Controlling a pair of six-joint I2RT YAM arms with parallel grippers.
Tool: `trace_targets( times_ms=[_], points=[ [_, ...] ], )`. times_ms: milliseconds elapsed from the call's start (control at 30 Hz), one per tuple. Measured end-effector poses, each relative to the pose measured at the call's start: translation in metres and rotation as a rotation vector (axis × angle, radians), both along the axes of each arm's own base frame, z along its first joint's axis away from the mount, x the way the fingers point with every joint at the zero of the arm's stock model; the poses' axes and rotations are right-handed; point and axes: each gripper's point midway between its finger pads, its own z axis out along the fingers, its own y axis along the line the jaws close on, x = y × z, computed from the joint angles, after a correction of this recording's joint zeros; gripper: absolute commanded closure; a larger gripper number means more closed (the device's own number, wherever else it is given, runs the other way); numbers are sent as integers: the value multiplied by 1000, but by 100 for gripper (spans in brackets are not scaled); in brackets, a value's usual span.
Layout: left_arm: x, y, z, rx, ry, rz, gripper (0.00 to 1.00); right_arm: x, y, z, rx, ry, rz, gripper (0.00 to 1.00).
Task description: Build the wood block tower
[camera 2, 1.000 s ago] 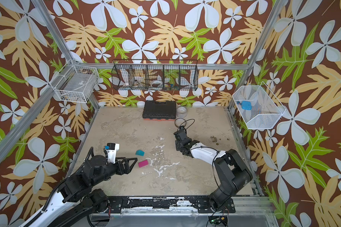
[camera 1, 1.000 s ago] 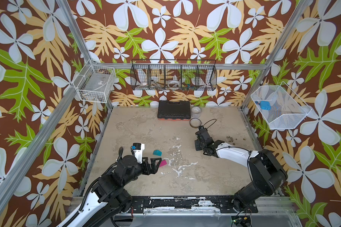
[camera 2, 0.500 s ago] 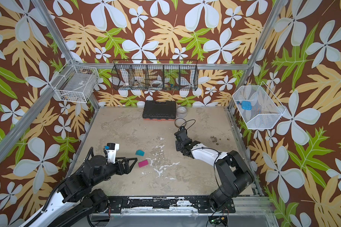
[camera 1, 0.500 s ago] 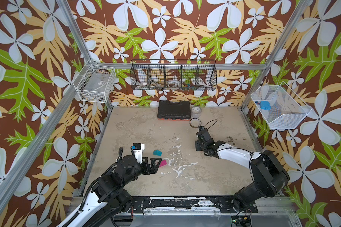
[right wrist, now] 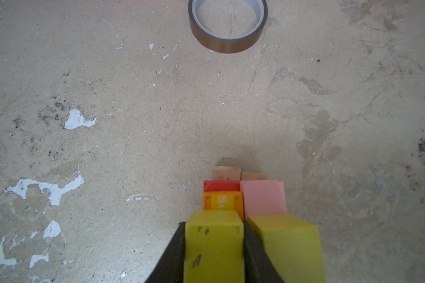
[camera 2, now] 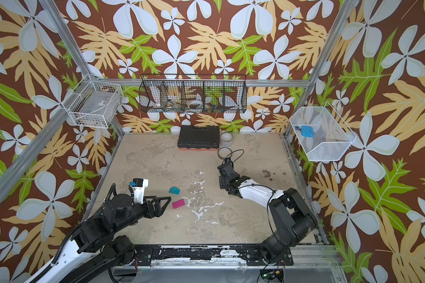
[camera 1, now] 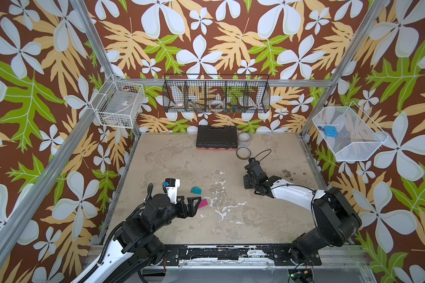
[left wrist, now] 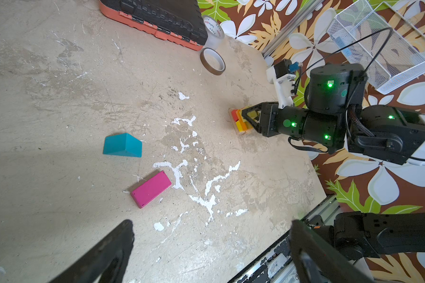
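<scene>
My R claw [right wrist: 214,229] is down on the wood block tower [left wrist: 241,122], which stands a bit right of the desk's [camera 1: 182,159] middle, well clear of every edge. In both top views my own wrist hides it. The R fingers [right wrist: 172,254] stand either side of one yellow-green cube [right wrist: 214,245] and are opening, so I'm letting go of that cube. A second yellow-green cube [right wrist: 287,242] sits just beside it, w/ one finger wedged btwn them. Past those two, thru the R wrist cam, I see a pink block [right wrist: 263,197], an orange-and-yellow block [right wrist: 222,201] w/ white lettering, a red block [right wrist: 221,185] and, lowest, the ends of two tan planks [right wrist: 227,172] on the desk. My L claw [left wrist: 210,224] is wide open w/ nothing btwn its fingers, btwn the desk's middle and its front-left corner. Just off its fingertips lie two loose blocks, apart from each other and well apart from the tower: a teal roof block [camera 2: 174,190] and, nearer the front edge, a flat magenta block [camera 2: 178,203]. By the back edge are a black case [camera 1: 217,137] and a clear tape roll [camera 1: 245,140] beside it, plus a brown tape roll [camera 1: 243,153] btwn that roll and the tower.
</scene>
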Motion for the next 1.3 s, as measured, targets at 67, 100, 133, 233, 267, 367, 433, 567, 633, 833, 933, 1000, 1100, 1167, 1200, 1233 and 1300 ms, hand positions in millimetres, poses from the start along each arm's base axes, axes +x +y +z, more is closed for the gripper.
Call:
trace_targets(
  times_ms=[67,100,133,233,267,367,433,567,633,833,933,1000,1100,1167,1200,1233,1300],
  points=[
    [0,0,0,0,0,0,0,0,0,0,0,0,0,66],
    [0,0,0,0,0,0,0,0,0,0,0,0,-1,65],
    [0,0,0,-1,-1,0,0,0,0,0,0,0,-1,65],
    [0,0,0,-1,-1,0,0,0,0,1,2,-2,-1,65],
    [0,0,0,-1,-1,0,0,0,0,2,4,-5,-2,65],
    [0,0,0,-1,-1,0,0,0,0,4,8,-9,-3,63],
    [0,0,0,-1,-1,0,0,-1,-1,5,11,-11,-7,63],
    [0,0,0,-1,-1,0,0,-2,-2,6,13,-10,-9,63],
    [0,0,0,-2,-2,0,0,-2,-2,7,14,-13,-10,63],
    [0,0,1,-2,-3,0,0,-2,0,15,35,-27,-5,62],
    [0,0,0,-1,-1,0,0,-4,1,20,45,-30,1,58],
    [0,0,0,-1,-1,0,0,-5,0,25,50,-37,2,55],
    [0,0,0,-1,-1,0,0,-7,0,36,65,-55,4,46],
    [0,0,0,-1,-1,0,0,-10,1,45,90,-70,16,37],
    [0,0,0,-1,-1,0,0,-12,1,48,97,-78,19,34],
    [0,0,0,-1,-1,0,0,-14,0,52,105,-87,22,29],
    [0,0,0,-1,-1,0,0,-17,-1,58,113,-102,26,21]
  ],
)
